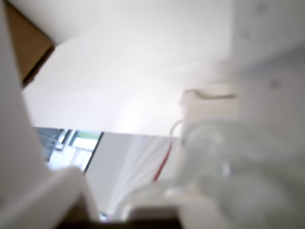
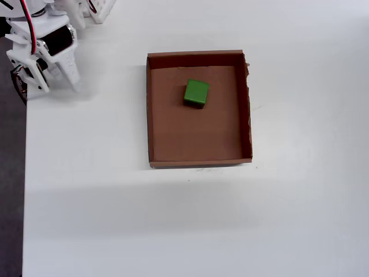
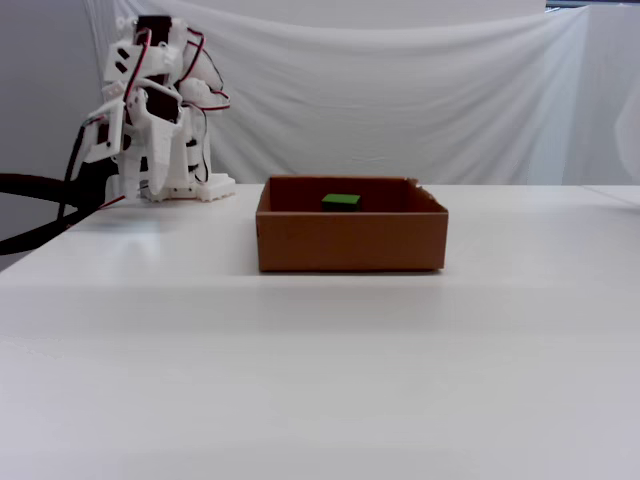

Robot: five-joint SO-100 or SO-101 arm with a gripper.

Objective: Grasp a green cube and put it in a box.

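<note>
The green cube (image 2: 196, 92) lies inside the brown cardboard box (image 2: 151, 115), in its far half; in the fixed view only the cube's top (image 3: 341, 201) shows above the box's front wall (image 3: 350, 240). My gripper (image 2: 55, 85) is folded back at the arm's base at the top left of the overhead view, well away from the box, and holds nothing. It also shows in the fixed view (image 3: 150, 185). In the blurred wrist view its white fingers (image 1: 12, 143) stand apart at the two sides, with a corner of the box (image 1: 28, 43) at the top left.
The white table (image 2: 173, 219) ends in an edge at the left of the overhead view. A white cloth backdrop (image 3: 400, 90) hangs behind the table. Black cables (image 3: 30, 185) run off to the left of the arm's base.
</note>
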